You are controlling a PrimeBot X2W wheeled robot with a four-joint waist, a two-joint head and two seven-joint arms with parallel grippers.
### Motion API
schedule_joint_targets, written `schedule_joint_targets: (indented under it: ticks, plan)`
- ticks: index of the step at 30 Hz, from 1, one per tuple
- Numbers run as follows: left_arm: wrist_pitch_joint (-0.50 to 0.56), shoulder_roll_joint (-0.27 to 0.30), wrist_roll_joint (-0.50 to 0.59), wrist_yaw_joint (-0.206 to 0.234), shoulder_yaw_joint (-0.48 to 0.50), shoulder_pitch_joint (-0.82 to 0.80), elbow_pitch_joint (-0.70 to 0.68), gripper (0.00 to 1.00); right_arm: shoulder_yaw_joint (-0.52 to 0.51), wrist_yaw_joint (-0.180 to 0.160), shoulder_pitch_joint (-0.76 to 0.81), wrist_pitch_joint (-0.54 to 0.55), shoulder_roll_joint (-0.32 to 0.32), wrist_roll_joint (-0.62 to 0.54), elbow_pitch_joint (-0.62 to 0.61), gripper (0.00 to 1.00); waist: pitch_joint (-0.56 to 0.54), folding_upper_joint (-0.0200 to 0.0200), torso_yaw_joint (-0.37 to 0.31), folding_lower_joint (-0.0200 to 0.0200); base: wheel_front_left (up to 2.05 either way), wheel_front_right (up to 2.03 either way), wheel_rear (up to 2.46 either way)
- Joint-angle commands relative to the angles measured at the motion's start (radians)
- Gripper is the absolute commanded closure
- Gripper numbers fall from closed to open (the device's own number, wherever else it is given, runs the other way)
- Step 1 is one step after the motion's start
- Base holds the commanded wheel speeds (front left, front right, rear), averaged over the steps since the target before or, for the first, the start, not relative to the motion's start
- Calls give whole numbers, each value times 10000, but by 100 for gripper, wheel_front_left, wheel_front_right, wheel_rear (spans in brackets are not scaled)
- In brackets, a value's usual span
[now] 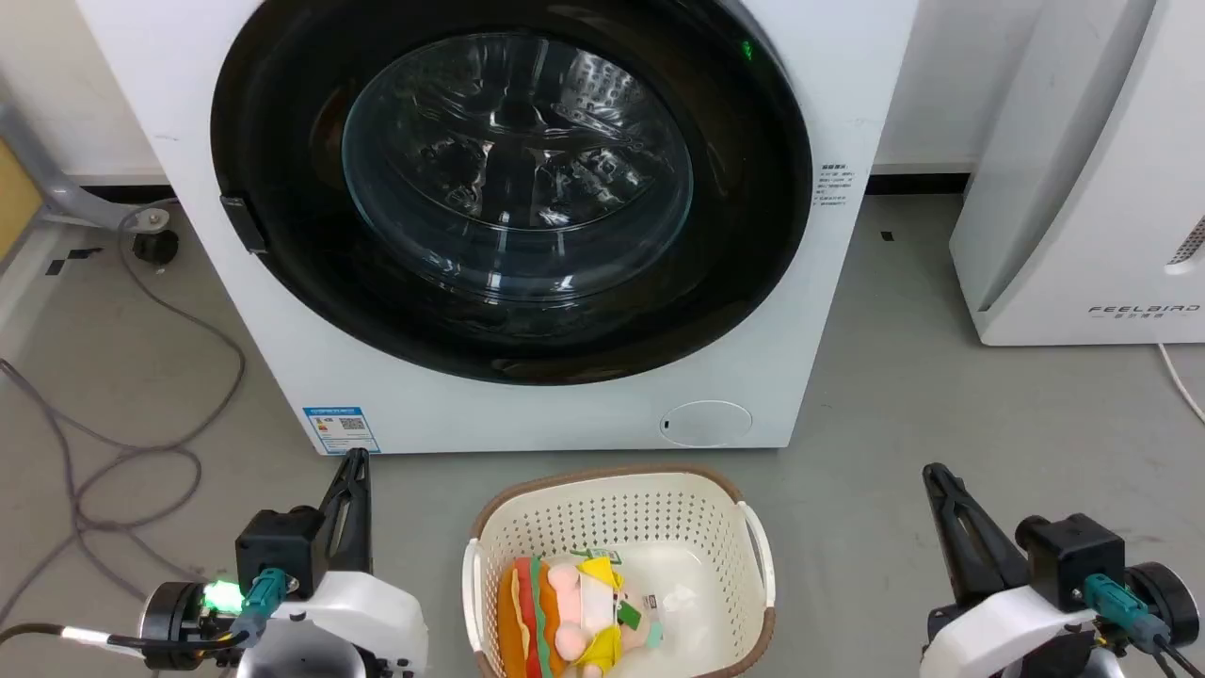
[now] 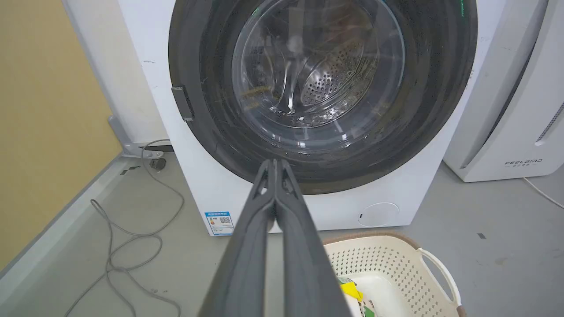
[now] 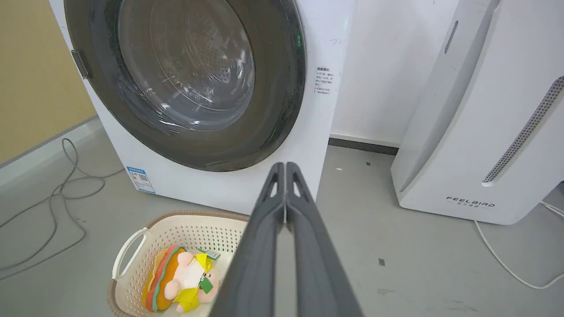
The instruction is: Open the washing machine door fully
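1. Left gripper (image 1: 356, 463): two long dark grey fingers (image 2: 246, 246), each tapering to a slim tip with a narrow triangular cut-out just below it.
2. Left housing (image 1: 282, 548): black box at the base of the jaws.
3. Left plug (image 1: 260, 593): teal, behind the housing, beside a lit green lamp (image 1: 223, 595) and a black round cap (image 1: 169, 612); a white-sleeved cable (image 1: 85, 637) leads off.
4. Left forearm shell (image 1: 362, 612): glossy white, rounded.
5. Right gripper (image 1: 935, 474): matching dark fingers, black right housing (image 1: 1073, 551), teal right plug (image 1: 1111, 595), white right forearm shell (image 1: 984, 631).

Left end effector (image 1: 356, 460) closed, right end effector (image 1: 933, 471) closed
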Motion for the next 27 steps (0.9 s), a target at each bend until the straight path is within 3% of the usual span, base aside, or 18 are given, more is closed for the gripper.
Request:
schedule_joint_targets:
  ticks: [1, 17, 18, 20, 21, 22, 27]
  plan:
    - [3, 5, 24, 28, -12, 185, -41, 100, 1, 8, -118, 16, 11, -78, 20, 100, 0, 0, 0, 0, 0, 0, 0]
    - [3, 5, 24, 28, -12, 185, -41, 100, 1, 8, -118, 16, 11, -78, 20, 100, 0, 0, 0, 0, 0, 0, 0]
    - [-2, -2, -1, 1, -4, 2, 0, 0, 1, 0, 0, -2, 0, 1, 0, 0, 0, 0, 0, 0, 0, 0, 0]
    - [-4, -2, -4, 1, 5, 0, 9, 0, 3, 0, 5, -5, 0, 9, 1, 0, 1, 0, 0, 0, 0, 0, 0]
    - [-5, -4, -4, 1, 4, -2, 11, 100, 1, 0, 5, -5, 0, 10, 0, 100, 1, 0, 0, 0, 0, 0, 0]
    - [-19, -4, -9, 11, 1, -2, 14, 0, -7, 0, 4, -19, 0, 25, 0, 0, 2, 0, 0, 0, 0, 0, 0]
    - [-123, -3, -46, 97, -42, -6, 31, 0, -81, 0, 4, -123, 1, 204, -49, 0, 15, 0, -1, 0, 0, 0, 0]
